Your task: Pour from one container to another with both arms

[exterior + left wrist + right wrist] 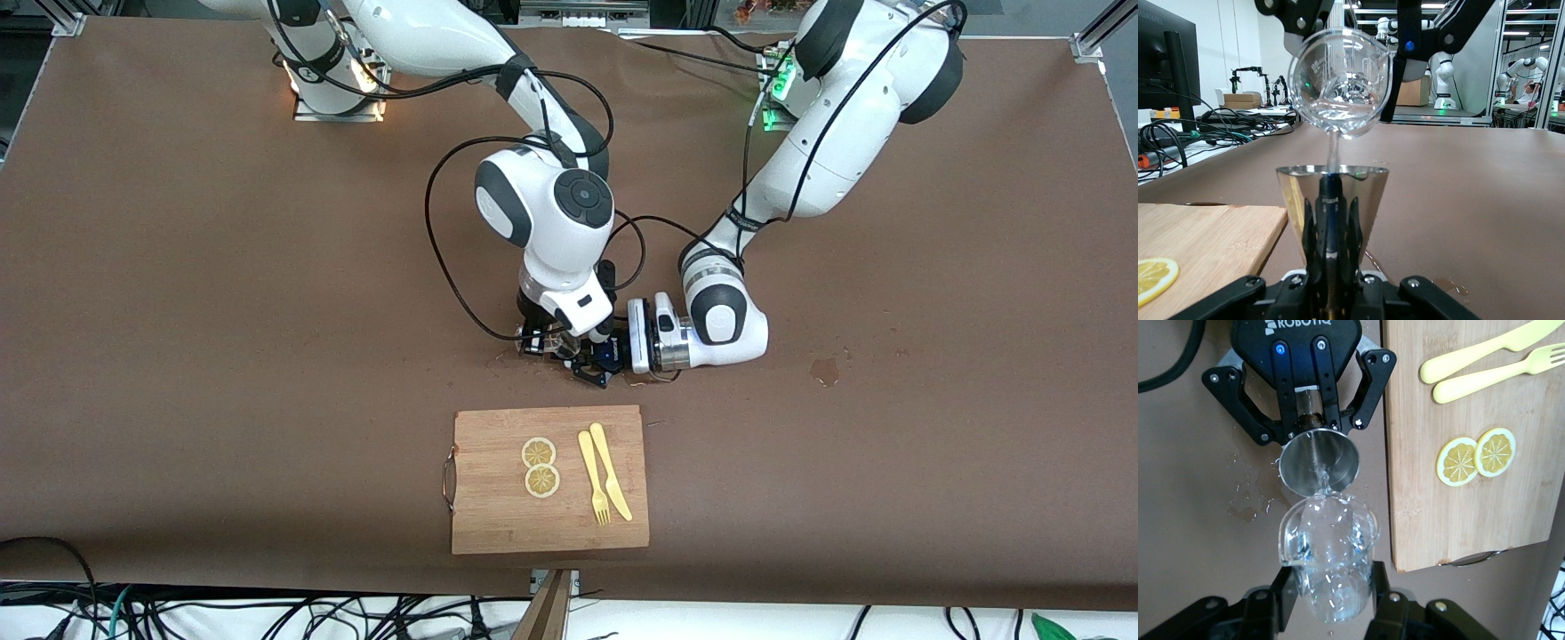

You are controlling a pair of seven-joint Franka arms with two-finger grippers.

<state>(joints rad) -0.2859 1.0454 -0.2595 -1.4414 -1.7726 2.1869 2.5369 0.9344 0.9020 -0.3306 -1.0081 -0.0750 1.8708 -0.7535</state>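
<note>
Your right gripper (1333, 603) has its fingers clamped on the glass (1328, 560) and holds it tipped, lip down, over the jigger (1319, 463), so a thin stream (1332, 152) falls into the jigger's open cup. Your left gripper (1313, 420) has its fingers clamped around the jigger's narrow waist and keeps it upright just above the counter (178, 267), the mouth level to catch the water. Both meet over the middle of the counter, just off the board's (498, 524) edge that lies farther from the front camera.

The pour looks underway, with water left in the glass. Hold the jigger steady and, judging by its small cup, ease the tilt back before it brims.

Splashes (1245, 507) already wet the counter under the jigger, and 1 more stain (825, 371) lies toward the left arm's end. On the board lie 2 lemon slices (540, 467), a knife (611, 470) and a fork (594, 479), all clear of the grippers. Nothing blocks the pour; the board's edge sits close beside the jigger.
</note>
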